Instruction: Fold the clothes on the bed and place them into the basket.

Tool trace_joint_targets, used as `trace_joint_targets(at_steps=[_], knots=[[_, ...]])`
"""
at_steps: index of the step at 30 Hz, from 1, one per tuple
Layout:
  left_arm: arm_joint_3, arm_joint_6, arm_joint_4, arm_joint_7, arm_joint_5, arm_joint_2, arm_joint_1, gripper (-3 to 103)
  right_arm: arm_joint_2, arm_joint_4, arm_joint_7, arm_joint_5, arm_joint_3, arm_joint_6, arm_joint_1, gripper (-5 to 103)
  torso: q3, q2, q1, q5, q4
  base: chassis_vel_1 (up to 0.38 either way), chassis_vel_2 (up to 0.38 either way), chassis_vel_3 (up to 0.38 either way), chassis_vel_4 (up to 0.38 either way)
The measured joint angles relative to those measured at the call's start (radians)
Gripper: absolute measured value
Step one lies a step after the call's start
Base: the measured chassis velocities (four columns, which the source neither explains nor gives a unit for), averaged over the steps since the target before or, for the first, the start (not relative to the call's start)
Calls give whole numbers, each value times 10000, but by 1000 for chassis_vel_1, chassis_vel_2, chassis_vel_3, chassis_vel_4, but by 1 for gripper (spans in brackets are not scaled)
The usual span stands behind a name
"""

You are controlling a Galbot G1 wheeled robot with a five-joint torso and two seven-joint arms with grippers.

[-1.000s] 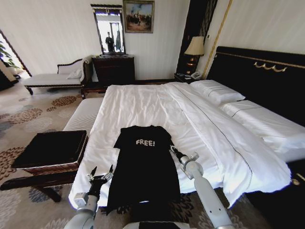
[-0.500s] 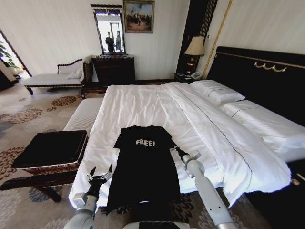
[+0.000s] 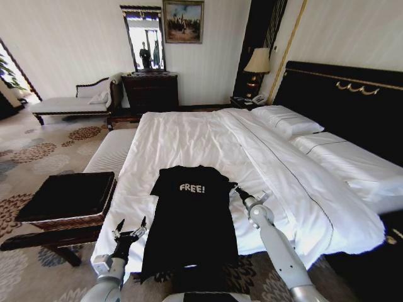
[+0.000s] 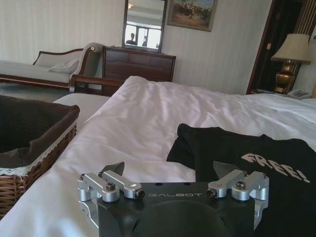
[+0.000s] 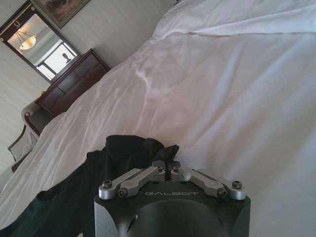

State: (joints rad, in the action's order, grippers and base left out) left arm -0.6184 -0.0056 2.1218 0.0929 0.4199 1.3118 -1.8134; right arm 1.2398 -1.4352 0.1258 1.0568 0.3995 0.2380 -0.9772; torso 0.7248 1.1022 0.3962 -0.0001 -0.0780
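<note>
On the bed (image 3: 189,135), right end effector (image 3: 235,189) pinches the T-shirt (image 3: 191,217) sleeve; left end effector (image 3: 129,230) hovers spread.

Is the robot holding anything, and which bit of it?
The right gripper is pinched shut on the soft black "FREE!" T-shirt at its sleeve edge. The left gripper hangs open beside the shirt, holding nothing.

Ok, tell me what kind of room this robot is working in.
Most likely a hotel bedroom: a large bed with white duvet and tall black headboard, a bedside lamp, and a dark dresser under a mirror.
</note>
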Motion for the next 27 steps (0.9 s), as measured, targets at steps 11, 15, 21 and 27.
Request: trace_joint_targets(at_steps=[11, 15, 21, 27], knots=[[-36, -16, -13, -37, -18, 90, -81, 100, 137, -785, -59, -1784, -28, 132, -1255, 13, 0, 0, 0, 1, 2, 0, 0, 0, 0], [-152, -33, -35, -99, 25, 111, -140, 100, 70, -1495, 126, -2925, 266, 114, -1709, 24, -1, 1, -1, 1, 0, 0, 0, 0, 0], [-171, -39, -74, -129, 57, 159, -157, 100, -437, -1559, 318, -4336, 718, 171, -1570, 46, -1, 1, -2, 3, -3, 0, 0, 0, 0], [-40, -27, -90, -128, -30, 149, -134, 100, -1549, -135, -600, -4039, -192, -173, -57, 68, 0, 0, -1, 5, 5, 0, 0, 0, 0]])
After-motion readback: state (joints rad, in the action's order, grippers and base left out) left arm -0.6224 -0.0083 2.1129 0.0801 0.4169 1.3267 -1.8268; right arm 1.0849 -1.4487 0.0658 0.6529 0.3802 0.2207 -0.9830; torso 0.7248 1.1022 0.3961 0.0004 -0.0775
